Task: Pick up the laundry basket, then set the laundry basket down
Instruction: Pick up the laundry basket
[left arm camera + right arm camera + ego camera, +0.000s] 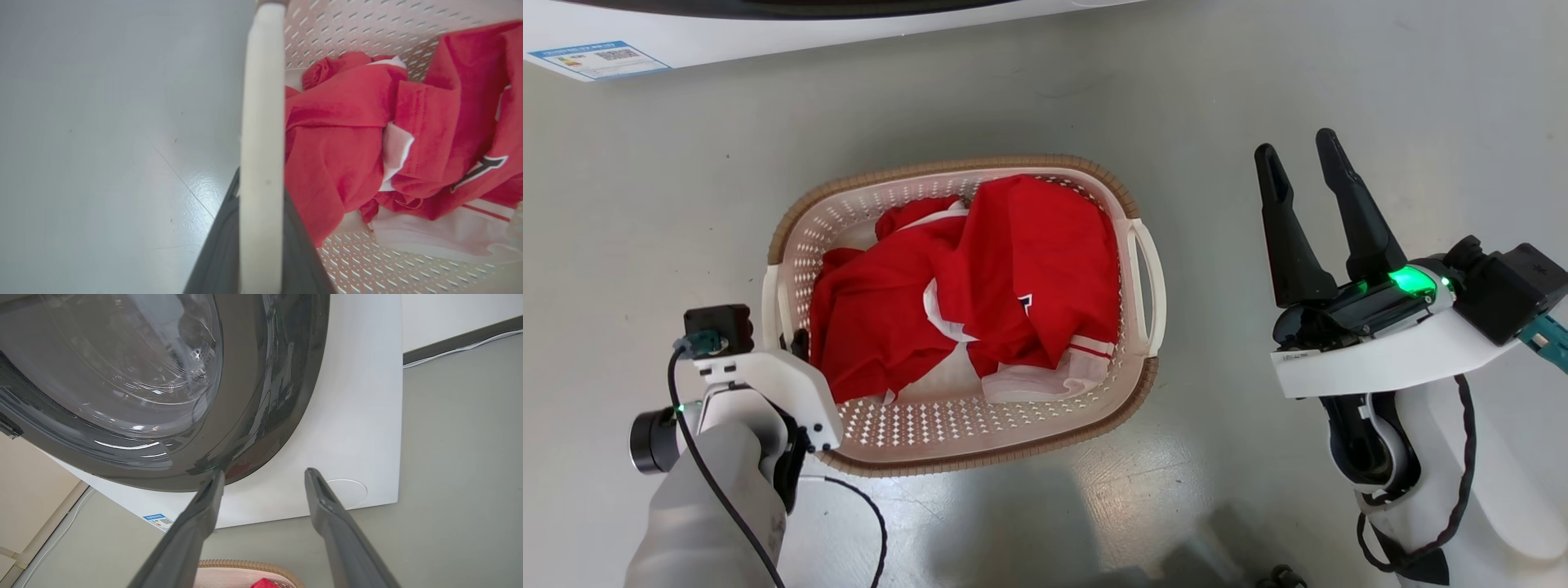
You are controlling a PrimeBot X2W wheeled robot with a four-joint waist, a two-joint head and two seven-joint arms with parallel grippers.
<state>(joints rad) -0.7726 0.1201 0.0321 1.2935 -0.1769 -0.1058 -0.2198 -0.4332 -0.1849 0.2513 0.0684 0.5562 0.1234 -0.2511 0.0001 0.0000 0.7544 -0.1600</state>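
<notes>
Item: laundry basket (947, 426), standing on the grey floor (1380, 73) at the centre of the head view, below the white washing machine (359, 416) along the top edge. Cream perforated plastic, rounded-rectangular, brown woven-look rim, a smooth white loop handle at each short side; the floor is glossy and looks slippery. Contents: crumpled red garments (1021, 261) with white trim, soft and loosely heaped. Left gripper (261, 188): dark fingers pressed to either side of the left handle (261, 94), clamped on it as far as I can judge. Right gripper (1297, 151): fingers apart, empty, at the right of the head view, well clear of the right handle (1153, 286). Step in hand, by my reading: grasping the left handle. A one-sided hold will likely tip the basket, so raise slowly, keep the handle bar seated deep between the fingers, and watch the cloth sliding toward the low side.
</notes>
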